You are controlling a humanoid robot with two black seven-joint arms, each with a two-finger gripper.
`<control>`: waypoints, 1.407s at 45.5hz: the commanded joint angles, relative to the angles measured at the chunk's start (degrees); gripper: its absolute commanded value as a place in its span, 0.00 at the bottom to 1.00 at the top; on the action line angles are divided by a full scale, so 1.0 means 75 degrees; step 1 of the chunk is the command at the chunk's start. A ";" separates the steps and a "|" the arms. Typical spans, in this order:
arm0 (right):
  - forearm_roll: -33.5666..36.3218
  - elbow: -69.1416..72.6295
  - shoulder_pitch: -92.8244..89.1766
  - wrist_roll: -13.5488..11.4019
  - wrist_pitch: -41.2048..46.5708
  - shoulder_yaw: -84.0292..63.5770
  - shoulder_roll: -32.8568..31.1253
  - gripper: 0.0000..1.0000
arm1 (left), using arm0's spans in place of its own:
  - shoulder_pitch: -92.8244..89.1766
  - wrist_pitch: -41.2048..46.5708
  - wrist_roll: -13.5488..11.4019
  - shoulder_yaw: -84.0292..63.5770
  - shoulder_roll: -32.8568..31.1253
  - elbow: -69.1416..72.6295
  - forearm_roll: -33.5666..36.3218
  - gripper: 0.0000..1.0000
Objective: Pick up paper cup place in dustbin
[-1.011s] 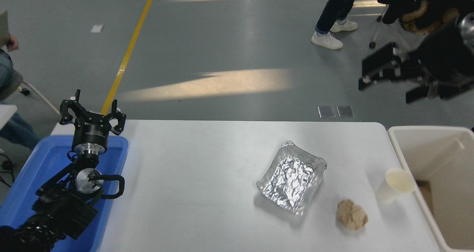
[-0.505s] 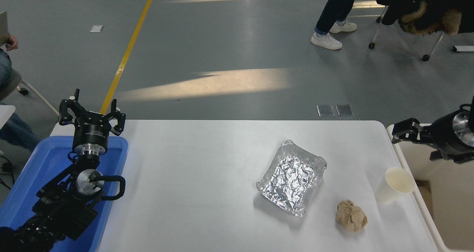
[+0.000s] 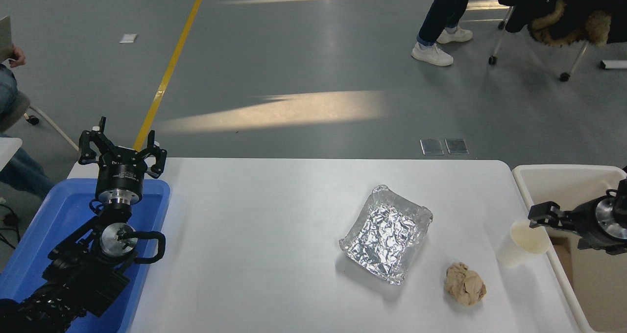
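The paper cup (image 3: 519, 247) stands upright near the white table's right edge, its open mouth showing. The off-white dustbin (image 3: 556, 170) stands right beside it, past the table's right edge. My right gripper (image 3: 554, 229) comes in from the right edge over the dustbin, jaws open. Its upper finger (image 3: 543, 211) hangs just over the cup's rim at its right side; I cannot tell if it touches. My left gripper (image 3: 122, 149) is parked open at the lower left over a blue tray (image 3: 59, 210).
A crinkled foil tray (image 3: 387, 232) lies left of the cup. A crumpled beige paper ball (image 3: 464, 284) lies in front of it. A person's legs (image 3: 441, 24) and a chair with a dark coat (image 3: 553, 10) are beyond the table. Another person sits at the far left (image 3: 10, 78).
My right gripper has come down from high above the dustbin to the cup's rim level and moved towards the cup. The cup and the left arm have not moved.
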 commanded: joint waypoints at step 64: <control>-0.0617 0.4163 0.6040 -0.0469 0.1345 -0.1627 -0.0962 0.00 | -0.0012 0.0000 -0.0001 0.0000 0.0000 0.0000 0.0013 0.99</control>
